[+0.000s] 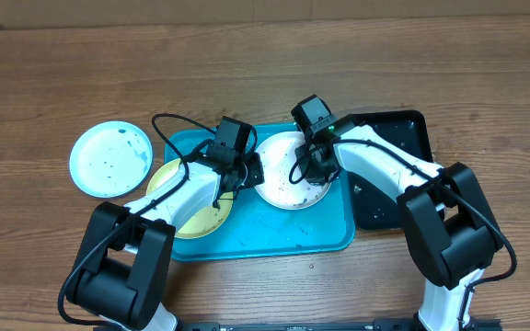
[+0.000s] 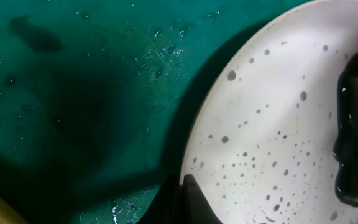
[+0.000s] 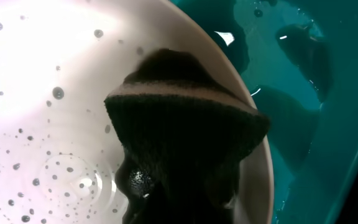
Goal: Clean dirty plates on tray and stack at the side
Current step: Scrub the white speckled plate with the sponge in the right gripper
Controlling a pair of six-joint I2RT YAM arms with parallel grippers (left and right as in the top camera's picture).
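Currently the white plate [image 1: 279, 188] lies on the tray [image 1: 274, 234]. Right jaws are clenched on a dark sponge [image 3: 185, 124] pressed to its speckled face; left jaws appear to pinch its left rim. Recommend firm overlapping strokes across the specks while the rim hold prevents sliding.

text: none legible | labels: none | numbers: none
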